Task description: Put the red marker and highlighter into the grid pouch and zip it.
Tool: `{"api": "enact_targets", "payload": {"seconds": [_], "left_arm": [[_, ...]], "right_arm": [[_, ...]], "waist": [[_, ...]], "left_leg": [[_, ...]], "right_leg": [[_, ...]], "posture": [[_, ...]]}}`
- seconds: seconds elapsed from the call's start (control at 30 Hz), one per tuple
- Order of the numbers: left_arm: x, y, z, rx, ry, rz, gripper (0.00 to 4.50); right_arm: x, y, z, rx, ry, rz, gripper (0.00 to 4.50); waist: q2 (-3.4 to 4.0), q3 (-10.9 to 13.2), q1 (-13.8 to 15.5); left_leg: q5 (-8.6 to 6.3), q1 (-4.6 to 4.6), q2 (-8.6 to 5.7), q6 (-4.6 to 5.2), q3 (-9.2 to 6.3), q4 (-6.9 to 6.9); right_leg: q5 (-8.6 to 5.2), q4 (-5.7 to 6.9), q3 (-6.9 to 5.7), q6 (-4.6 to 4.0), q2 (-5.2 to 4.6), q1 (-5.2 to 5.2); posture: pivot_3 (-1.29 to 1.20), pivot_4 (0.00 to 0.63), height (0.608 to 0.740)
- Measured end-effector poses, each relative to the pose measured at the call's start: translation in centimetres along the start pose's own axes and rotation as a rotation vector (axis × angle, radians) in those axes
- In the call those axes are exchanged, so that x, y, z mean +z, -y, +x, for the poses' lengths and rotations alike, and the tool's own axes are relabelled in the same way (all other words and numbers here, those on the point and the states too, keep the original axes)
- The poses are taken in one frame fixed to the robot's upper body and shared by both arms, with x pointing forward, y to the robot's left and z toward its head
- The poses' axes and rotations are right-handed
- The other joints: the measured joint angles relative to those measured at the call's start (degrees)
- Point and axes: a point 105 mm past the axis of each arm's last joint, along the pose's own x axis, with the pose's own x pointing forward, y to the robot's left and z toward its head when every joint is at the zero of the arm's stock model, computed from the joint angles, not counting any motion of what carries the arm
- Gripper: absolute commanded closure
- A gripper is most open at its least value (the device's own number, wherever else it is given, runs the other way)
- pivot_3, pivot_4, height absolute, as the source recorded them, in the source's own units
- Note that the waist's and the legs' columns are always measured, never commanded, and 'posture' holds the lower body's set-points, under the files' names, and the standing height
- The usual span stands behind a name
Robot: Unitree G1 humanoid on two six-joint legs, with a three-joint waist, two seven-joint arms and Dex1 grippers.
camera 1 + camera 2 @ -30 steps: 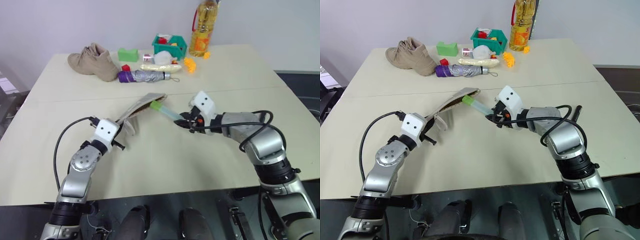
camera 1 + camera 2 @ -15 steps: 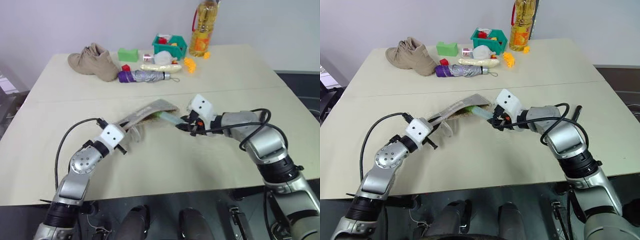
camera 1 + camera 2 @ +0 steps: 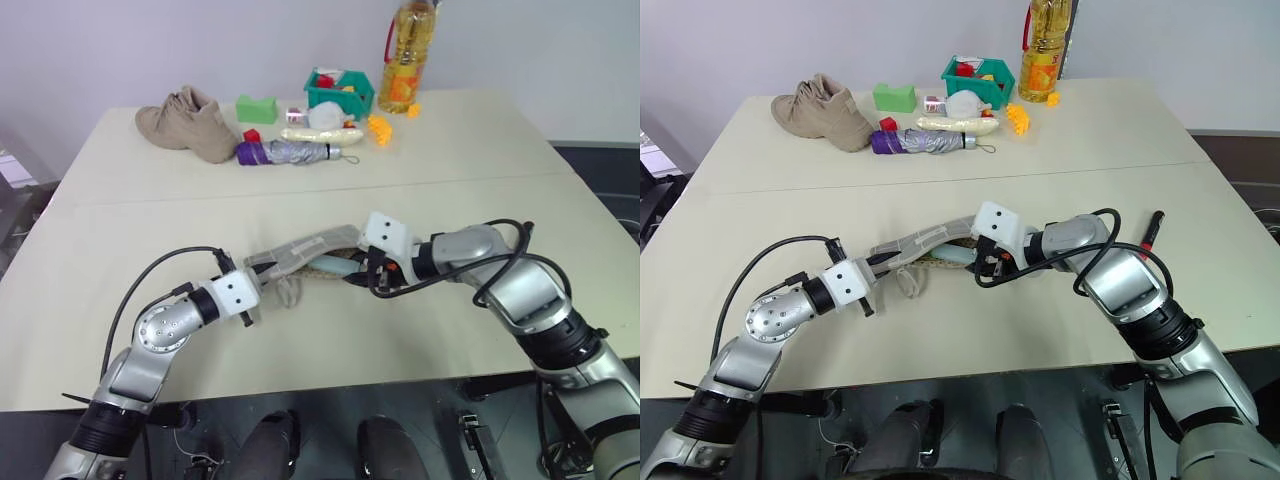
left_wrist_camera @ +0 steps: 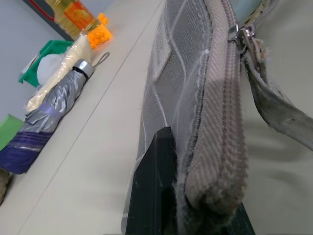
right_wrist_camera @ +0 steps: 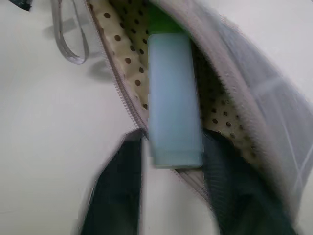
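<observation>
The grid pouch (image 3: pixel 300 250) lies low over the table's middle, with its zip (image 4: pixel 215 112) undone. My left gripper (image 3: pixel 256 288) is shut on its near end, and a black finger (image 4: pixel 154 191) presses against the fabric. The highlighter (image 5: pixel 173 98) sits mostly inside the dotted lining, green cap innermost and pale end sticking out of the mouth. My right gripper (image 5: pixel 173 142) is at that mouth, open, with a finger on each side of the pale end. The red marker (image 3: pixel 1153 228) lies on the table right of my right arm.
Along the back of the table are a tan shoe (image 3: pixel 190 122), a green block (image 3: pixel 256 108), a purple-grey folded umbrella (image 3: pixel 290 152), a green basket (image 3: pixel 340 90), orange blocks (image 3: pixel 378 128) and an oil bottle (image 3: pixel 405 55). The pouch's loop strap (image 3: pixel 288 290) hangs near my left gripper.
The left gripper lowered the pouch from tilted up to nearly flat and swung it right. The right gripper pushed the highlighter into the pouch's mouth, then spread its fingers.
</observation>
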Motion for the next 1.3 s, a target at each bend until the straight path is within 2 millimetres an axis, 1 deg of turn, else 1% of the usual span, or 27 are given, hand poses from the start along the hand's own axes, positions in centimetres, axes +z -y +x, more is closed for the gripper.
{"api": "enact_targets", "payload": {"seconds": [0.03,0.1,0.17,0.27,0.33,0.37,0.4,0.47,0.53,0.57,0.6,0.67,0.73,0.83,0.9,1.07,1.17,1.2,1.23,1.27,1.3], "left_arm": [[-0.1,0.0,0.0,0.003,-0.004,-0.001,4.50],[-0.3,0.0,0.1,0.015,-0.017,-0.006,4.50],[-0.8,0.0,0.0,0.037,-0.042,-0.032,4.50],[-1.4,0.1,0.4,0.095,-0.067,-0.105,4.50],[-1.5,0.1,0.6,0.115,-0.075,-0.131,4.50],[-1.5,0.0,1.0,0.127,-0.074,-0.148,4.50],[-1.5,-0.1,1.4,0.148,-0.076,-0.172,4.50],[-1.9,-0.3,1.6,0.171,-0.094,-0.195,4.50],[-2.2,-0.7,2.5,0.206,-0.109,-0.239,4.50],[-2.1,-0.8,2.9,0.220,-0.106,-0.254,4.50],[-2.0,-0.9,3.3,0.225,-0.102,-0.265,4.50],[-1.8,-1.1,3.7,0.225,-0.094,-0.272,4.50],[-1.5,-0.9,4.3,0.213,-0.082,-0.276,4.50],[-1.0,-0.3,5.1,0.189,-0.066,-0.285,4.50],[-0.7,0.0,5.4,0.180,-0.056,-0.289,4.50],[-0.3,0.4,5.8,0.164,-0.043,-0.289,4.50],[0.0,0.4,6.1,0.163,-0.034,-0.290,4.50],[0.0,0.4,6.1,0.162,-0.032,-0.290,4.50],[0.1,0.5,6.1,0.162,-0.032,-0.290,4.50],[0.1,0.5,6.1,0.162,-0.032,-0.290,4.50],[0.1,0.5,6.1,0.162,-0.032,-0.290,4.50]], "right_arm": [[0.2,0.0,-0.1,-0.004,0.006,-0.008,0.73],[0.6,0.0,-0.6,-0.010,0.033,-0.025,0.73],[1.2,0.2,-2.4,-0.025,0.084,-0.038,0.73],[1.5,0.5,-5.6,-0.058,0.169,-0.001,0.73],[0.8,0.8,-6.7,-0.093,0.172,0.035,0.73],[-0.3,1.2,-7.4,-0.128,0.155,0.073,0.73],[-2.0,1.9,-8.2,-0.186,0.125,0.136,0.73],[-4.4,3.3,-9.5,-0.283,0.083,0.223,0.73],[-7.0,5.8,-11.3,-0.446,0.041,0.325,0.19],[-8.3,6.8,-12.3,-0.528,0.018,0.381,0.03],[-9.6,7.8,-13.2,-0.610,-0.011,0.439,0.03],[-11.8,9.0,-14.6,-0.750,-0.053,0.537,0.03],[-13.7,9.5,-15.4,-0.858,-0.093,0.612,0.03],[-15.4,9.9,-15.5,-0.962,-0.120,0.702,0.03],[-16.8,10.1,-16.1,-1.033,-0.161,0.759,0.03],[-18.9,9.5,-16.7,-1.092,-0.213,0.880,0.03],[-19.6,9.3,-16.7,-1.100,-0.187,0.973,0.81],[-19.6,9.3,-16.6,-1.097,-0.178,0.987,1.33],[-19.6,9.3,-16.4,-1.087,-0.161,1.002,2.06],[-19.5,9.3,-16.3,-1.084,-0.157,1.005,2.37],[-19.5,9.3,-16.2,-1.080,-0.146,1.013,2.86]], "waist": [[0.00,0.0,0.0],[0.00,0.0,0.1],[0.00,0.0,0.4],[-0.02,0.0,1.2],[-0.02,0.0,1.3],[-0.02,0.0,1.4],[-0.03,0.0,1.7],[-0.03,0.0,1.6],[-0.01,0.0,1.4],[-0.01,0.0,1.4],[-0.01,0.0,1.4],[-0.01,0.0,1.4],[-0.01,0.0,1.3],[0.00,0.0,1.3],[0.00,0.0,1.4],[0.00,0.0,1.4],[0.01,0.0,1.3],[0.01,0.0,1.3],[0.01,0.0,1.2],[0.01,0.0,1.2],[0.01,0.0,1.2]], "left_leg": [[0.00,0.00,0.00,0.00,0.00,0.00],[0.00,-0.01,0.00,0.00,0.00,0.00],[-0.02,-0.01,-0.01,0.03,0.00,0.02],[-0.04,0.01,-0.01,0.07,0.00,0.11],[-0.04,0.04,0.01,0.07,0.00,0.15],[-0.04,0.05,0.01,0.07,0.00,0.17],[-0.06,0.04,0.00,0.10,-0.04,0.32],[-0.08,0.02,-0.02,0.14,0.01,0.39],[-0.08,0.04,-0.02,0.13,0.02,0.45],[-0.08,0.05,-0.01,0.13,0.01,0.45],[-0.08,0.03,-0.01,0.13,0.02,0.45],[-0.07,0.03,-0.01,0.13,0.02,0.41],[-0.07,0.02,-0.01,0.12,0.05,0.38],[-0.06,0.01,-0.01,0.12,0.06,0.39],[-0.06,0.01,-0.01,0.12,0.07,0.41],[-0.07,0.01,-0.02,0.14,0.07,0.42],[-0.07,0.02,-0.01,0.14,0.07,0.42],[-0.06,0.02,-0.01,0.14,0.07,0.42],[-0.06,0.02,-0.01,0.14,0.06,0.42],[-0.06,0.02,-0.01,0.14,0.07,0.42],[-0.06,0.02,-0.01,0.14,0.06,0.42]], "right_leg": [[0.00,0.00,0.00,0.00,0.00,0.00],[0.00,0.00,0.00,0.00,0.00,0.00],[0.00,-0.03,-0.02,0.01,0.00,0.03],[0.00,-0.05,-0.02,0.01,0.00,0.11],[0.01,-0.01,-0.03,0.01,0.01,0.14],[0.01,-0.01,-0.04,0.01,0.01,0.18],[0.01,-0.01,-0.09,0.01,0.01,0.28],[0.02,-0.01,-0.06,0.03,-0.01,0.28],[0.04,0.04,-0.05,0.06,0.00,0.28],[0.05,0.05,-0.06,0.06,0.00,0.30],[0.04,0.06,-0.05,0.06,0.00,0.27],[0.04,0.05,-0.05,0.06,0.00,0.26],[0.04,0.04,-0.03,0.07,0.00,0.22],[0.04,0.04,-0.02,0.07,0.00,0.23],[0.04,0.04,-0.02,0.07,0.00,0.26],[0.04,0.04,-0.02,0.07,0.00,0.28],[0.04,0.04,-0.02,0.07,0.01,0.28],[0.04,0.04,-0.02,0.07,0.01,0.28],[0.04,0.04,-0.02,0.07,0.01,0.28],[0.04,0.04,-0.02,0.07,0.01,0.29],[0.04,0.04,-0.02,0.07,0.01,0.29]], "posture": [[0.00,0.150,0.739],[0.00,0.150,0.739],[0.00,0.150,0.739],[0.00,0.150,0.739],[0.00,0.150,0.739],[0.00,0.150,0.739],[0.00,0.150,0.739],[0.00,0.150,0.739],[0.00,0.150,0.739],[0.00,0.150,0.739],[0.00,0.150,0.739],[0.00,0.150,0.739],[0.00,0.150,0.739],[0.00,0.150,0.739],[0.00,0.150,0.739],[0.00,0.150,0.739],[0.00,0.150,0.739],[0.00,0.150,0.739],[0.00,0.150,0.739],[0.00,0.150,0.739],[0.00,0.150,0.739]]}}
